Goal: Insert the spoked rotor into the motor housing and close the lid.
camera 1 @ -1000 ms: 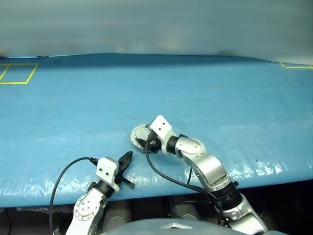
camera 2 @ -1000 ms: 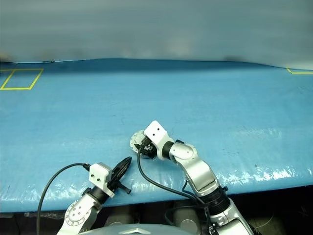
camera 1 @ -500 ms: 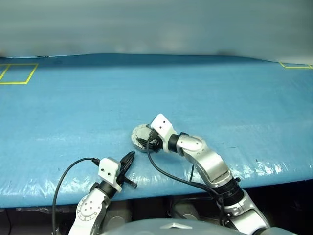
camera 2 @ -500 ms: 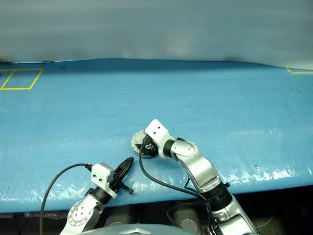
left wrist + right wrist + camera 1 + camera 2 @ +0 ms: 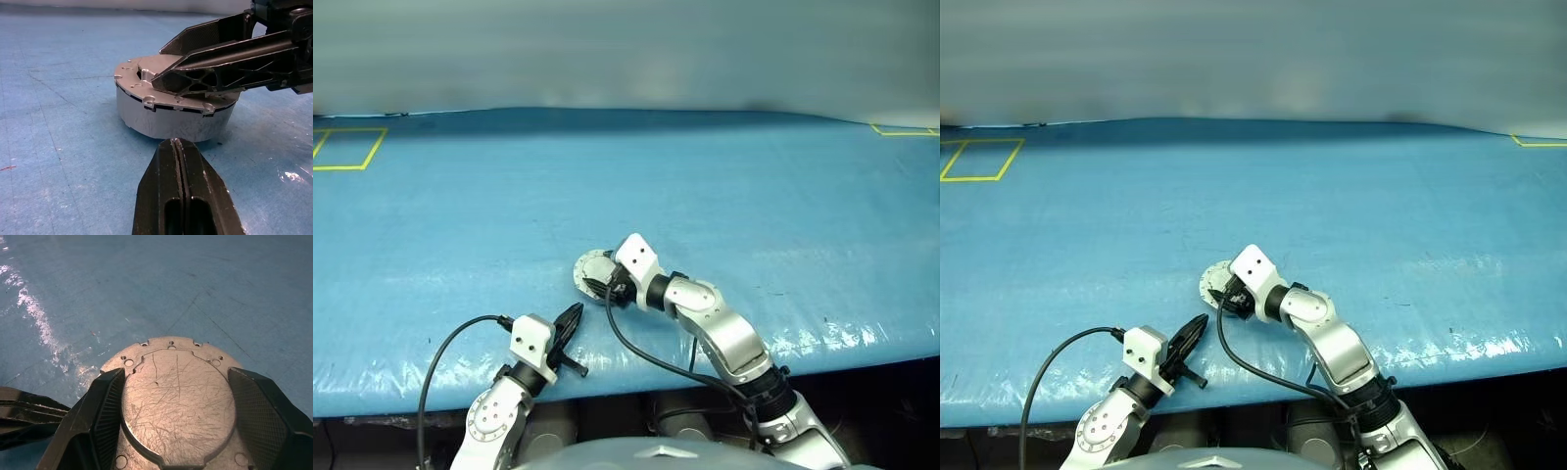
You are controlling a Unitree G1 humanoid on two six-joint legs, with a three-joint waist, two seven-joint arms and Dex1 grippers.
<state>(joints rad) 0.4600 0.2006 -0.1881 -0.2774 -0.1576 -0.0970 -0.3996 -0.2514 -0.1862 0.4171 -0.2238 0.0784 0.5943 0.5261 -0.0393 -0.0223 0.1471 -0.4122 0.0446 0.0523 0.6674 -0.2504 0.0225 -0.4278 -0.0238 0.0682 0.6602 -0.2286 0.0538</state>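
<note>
Right wrist view looks down on the lid (image 5: 178,404), a round grey scratched disc with small holes near its edge. It lies flat, right under the right claw (image 5: 181,426), between the two black fingers (image 5: 105,416). The fingers stand wide, one on each side of the disc. I cannot tell if they press its edge or just sit beside it.

Left wrist view sees it from the side. There the lid sits flat on top of the motor housing (image 5: 171,122), with only a thin dark line between them. So I think the rotor is already inside and the closing step is nearly done. The rotor itself is hidden.

Next the right claw likely needs to push the lid fully down, or lift away straight up without dragging the housing along.

The left claw (image 5: 177,143) is squeezed tight and holds nothing. The housing stands just in front of its tip, not touching.

From the head, the housing (image 5: 590,271) is small on the blue table (image 5: 754,196), half hidden by the right claw.
</note>
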